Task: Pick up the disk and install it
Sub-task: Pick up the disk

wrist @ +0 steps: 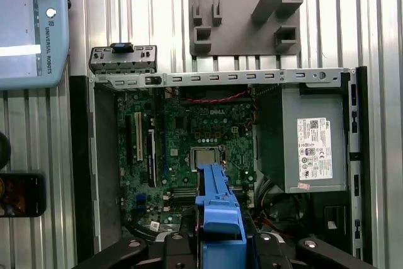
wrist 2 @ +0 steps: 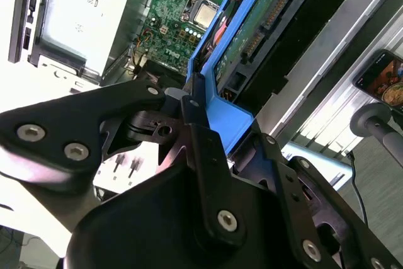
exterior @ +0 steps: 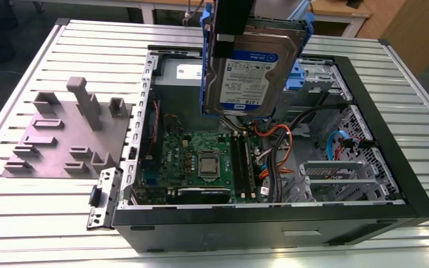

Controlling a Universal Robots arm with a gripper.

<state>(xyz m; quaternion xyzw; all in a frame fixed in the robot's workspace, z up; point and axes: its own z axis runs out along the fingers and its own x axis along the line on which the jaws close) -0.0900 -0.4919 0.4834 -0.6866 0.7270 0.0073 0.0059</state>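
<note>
The disk (exterior: 252, 67) hangs in the air over the open computer case (exterior: 393, 139). It stands on its edge, and its white-and-blue label faces the exterior view. Its blue frame runs down both long sides. The gripper (exterior: 229, 30) comes down from 12 o'clock and holds the disk by the top of that frame. In the second wrist view the black fingers (wrist 2: 189, 108) are pinched tight on the blue frame, and the green underside of the disk (wrist 2: 252, 36) shows past them.

In the exterior view, orange and black cables (exterior: 274, 137) curl below the disk, at 6 o'clock from it. The green board (exterior: 199, 162) lies flat on the case floor at 7 o'clock. A grey box with a white sticker (exterior: 181, 72) sits at 9 o'clock, partly behind the disk. A metal cage (exterior: 323, 84) is at 3 o'clock, just beside the disk. A silver rack (exterior: 337, 178) sits at 5 o'clock.

Outside the case, at 8 o'clock from the disk, a grey plate with pegs (exterior: 65, 134) lies on the ribbed metal table (exterior: 36, 223).
</note>
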